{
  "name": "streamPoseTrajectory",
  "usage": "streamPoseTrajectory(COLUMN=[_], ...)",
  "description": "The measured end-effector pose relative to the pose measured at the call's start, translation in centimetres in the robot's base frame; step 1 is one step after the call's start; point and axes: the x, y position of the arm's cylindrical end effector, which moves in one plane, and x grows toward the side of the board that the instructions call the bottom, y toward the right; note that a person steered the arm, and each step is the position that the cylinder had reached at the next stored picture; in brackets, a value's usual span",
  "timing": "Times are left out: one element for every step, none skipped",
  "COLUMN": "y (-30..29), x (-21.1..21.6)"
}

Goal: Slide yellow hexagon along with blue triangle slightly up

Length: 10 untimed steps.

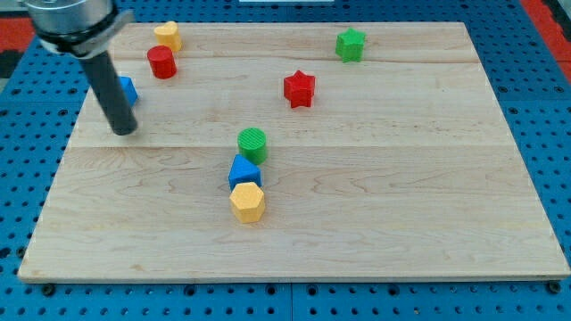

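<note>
A yellow hexagon (247, 202) lies a little below the middle of the wooden board (401, 196). A blue triangle (244, 172) touches its upper edge, and a green cylinder (252, 144) sits right above the triangle. The three form a short column. My tip (124, 131) rests on the board at the view's left, well to the left of and above this column, touching none of the three. It stands just below a blue block (128, 89) that the rod partly hides.
A red cylinder (161, 62) and a yellow block (167, 36) sit at the top left. A red star (300, 88) lies above centre. A green star (351, 44) is at the top right.
</note>
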Motion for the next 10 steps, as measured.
streamPoseTrajectory(y=[-2.1,2.3,3.0,3.7,6.5,12.9,17.7,19.5,19.5,19.3], x=[-4.3,-7.2,-3.1,8.3,18.2,20.9,18.4,14.1,9.9,8.7])
